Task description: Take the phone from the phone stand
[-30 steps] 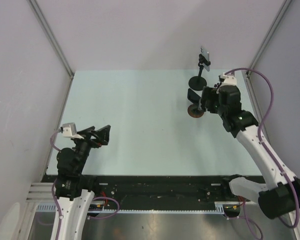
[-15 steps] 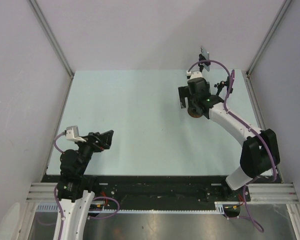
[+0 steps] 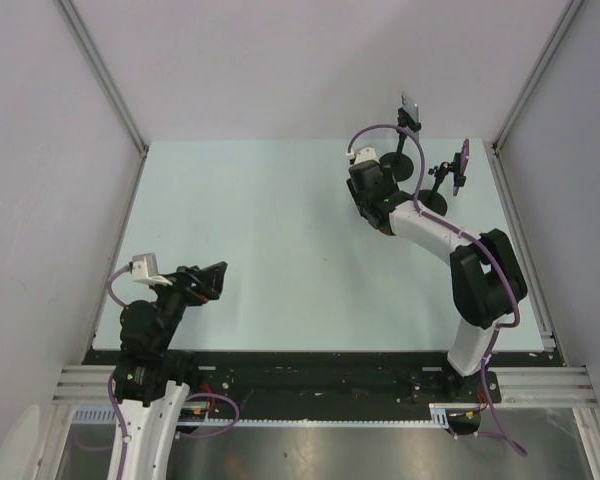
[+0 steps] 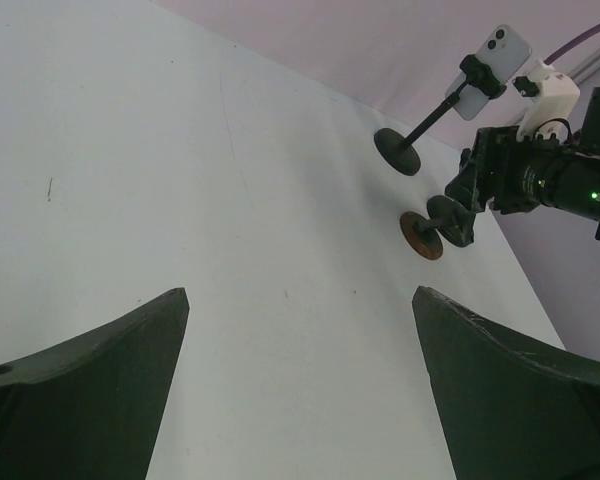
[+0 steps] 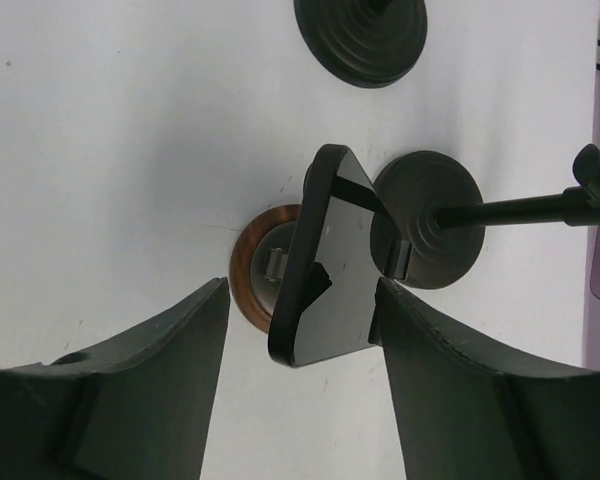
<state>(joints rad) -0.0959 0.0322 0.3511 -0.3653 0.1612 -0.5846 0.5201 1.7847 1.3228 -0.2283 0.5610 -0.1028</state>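
Observation:
In the right wrist view a black phone stands on edge on a phone stand with a round brown base. My right gripper is open around it: both fingers are still a gap away from the phone. From above, the right gripper hides this phone. The brown base also shows in the left wrist view. My left gripper is open and empty, well above the table at the near left.
Two other stands with black round bases stand close behind. One holds a pale phone high on a clamp. The other has a slanted rod carrying a purple phone. Walls enclose the table on three sides.
My right arm swung left and farther back, bringing its gripper over the brown-based stand. Its jaws narrowed around the black phone. The left arm dropped slightly and stays open.

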